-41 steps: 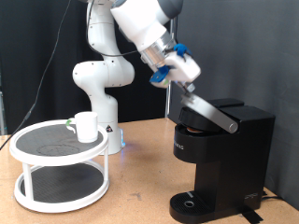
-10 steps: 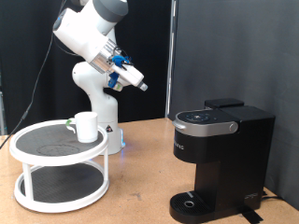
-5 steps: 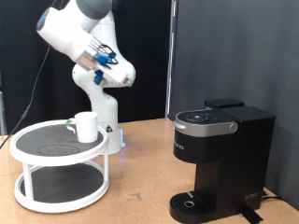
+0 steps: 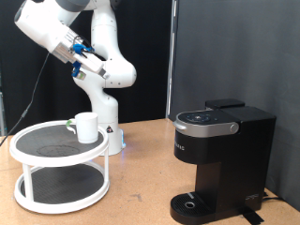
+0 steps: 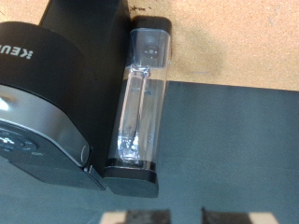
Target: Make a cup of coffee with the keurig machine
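Swinging away from the keurig machine (image 4: 220, 159), the arm has carried the pincer (image 4: 82, 59) up to the exterior view's top left, and the lid that was propped open a few seconds back is now shut. From outside, the cup (image 4: 86, 127) sits on the upper shelf of a white two-tier stand (image 4: 60, 169) on the desk (image 4: 141, 202), well apart from the brewer, whose drip base has nothing on it. The pincer hangs above the stand, holding nothing I can see; can't tell how wide it's spread.

Wrist cam looks down on the machine's black body and its clear water tank (image 5: 142, 98). Fingertips (image 5: 227, 217) barely peek in, nothing between them.

Risk, I'd guess: the cup is near the shelf's rim, so a sloppy grab could knock it off.
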